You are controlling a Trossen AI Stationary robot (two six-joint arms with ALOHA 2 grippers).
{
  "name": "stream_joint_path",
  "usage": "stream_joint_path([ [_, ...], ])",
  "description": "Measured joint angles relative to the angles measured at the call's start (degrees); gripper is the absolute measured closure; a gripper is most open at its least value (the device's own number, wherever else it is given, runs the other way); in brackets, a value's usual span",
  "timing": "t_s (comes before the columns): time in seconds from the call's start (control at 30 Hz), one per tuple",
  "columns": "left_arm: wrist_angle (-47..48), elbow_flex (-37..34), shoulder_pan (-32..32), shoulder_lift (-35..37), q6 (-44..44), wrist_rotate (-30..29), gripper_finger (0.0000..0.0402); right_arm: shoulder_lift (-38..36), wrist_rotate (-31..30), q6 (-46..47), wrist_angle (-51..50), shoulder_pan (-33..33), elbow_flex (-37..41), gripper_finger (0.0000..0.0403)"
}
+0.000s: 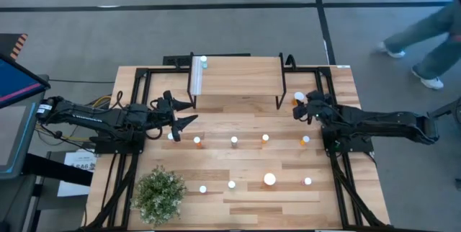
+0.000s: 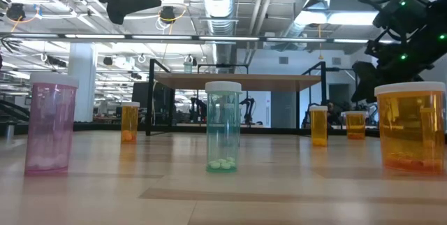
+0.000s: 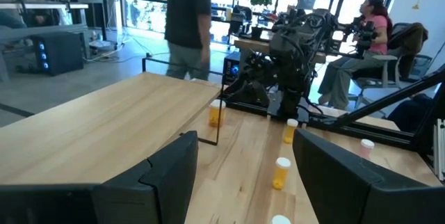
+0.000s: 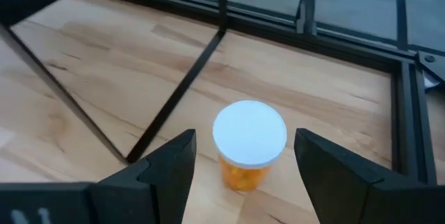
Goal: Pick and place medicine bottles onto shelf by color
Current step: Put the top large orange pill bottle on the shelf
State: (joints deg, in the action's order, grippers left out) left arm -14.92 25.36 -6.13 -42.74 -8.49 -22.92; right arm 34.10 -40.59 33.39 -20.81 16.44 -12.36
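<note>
Here, right pincer (image 4: 243, 165) stood apart, straddling an upright orange bottle (image 4: 245, 156).
Bottle stood just beside the shelf (image 1: 238, 81) leg; left pincer (image 1: 184, 112) waited apart at the shelf's other end.

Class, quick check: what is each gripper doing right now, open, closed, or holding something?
Left gripper: open, holding nothing, by the shelf.
Right gripper: open, fingers either side of an orange bottle, not gripping it.

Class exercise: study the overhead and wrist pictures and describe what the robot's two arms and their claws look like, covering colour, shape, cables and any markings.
Both arms are black, slim and jointed, mounted on black metal frames. The left claw ends in two pointed, wedge-shaped fingers; the right claw is blockier from above. Up close, the fingers are matte black, broad and angular. The left arm carries small white lettering and black cables near its base.
</note>
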Motion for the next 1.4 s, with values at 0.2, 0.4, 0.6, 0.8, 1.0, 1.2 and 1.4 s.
stream_joint_path([
  [0.2,0.0,0.0,0.0,0.0,0.1,0.0,0.0178,2.4,1.7,-0.7,1.3,1.1,0.0,0.0133],
  [0.4,0.0,0.0,0.0,0.0,-0.4,0.0,0.0178,5.2,2.3,-0.7,4.6,2.2,0.0,0.0096],
  [0.6,0.0,0.0,0.0,0.0,-1.2,0.1,0.0178,6.5,2.2,-0.5,5.1,3.1,0.0,0.0058],
  [0.8,-0.4,0.0,0.0,0.0,-1.7,0.0,0.0178,6.5,2.2,-0.5,5.1,3.7,0.0,0.0042],
  [1.0,0.7,0.0,0.0,0.0,-4.9,0.3,0.0178,6.5,4.3,1.6,5.1,3.7,0.0,0.0043],
  [1.2,0.9,0.0,0.0,0.0,-4.6,1.1,0.0178,6.5,4.4,2.2,5.1,4.8,0.0,0.0044],
  [1.4,-0.1,0.0,0.0,0.0,-3.9,1.1,0.0178,7.3,4.7,1.7,5.4,6.3,0.0,0.0045],
])
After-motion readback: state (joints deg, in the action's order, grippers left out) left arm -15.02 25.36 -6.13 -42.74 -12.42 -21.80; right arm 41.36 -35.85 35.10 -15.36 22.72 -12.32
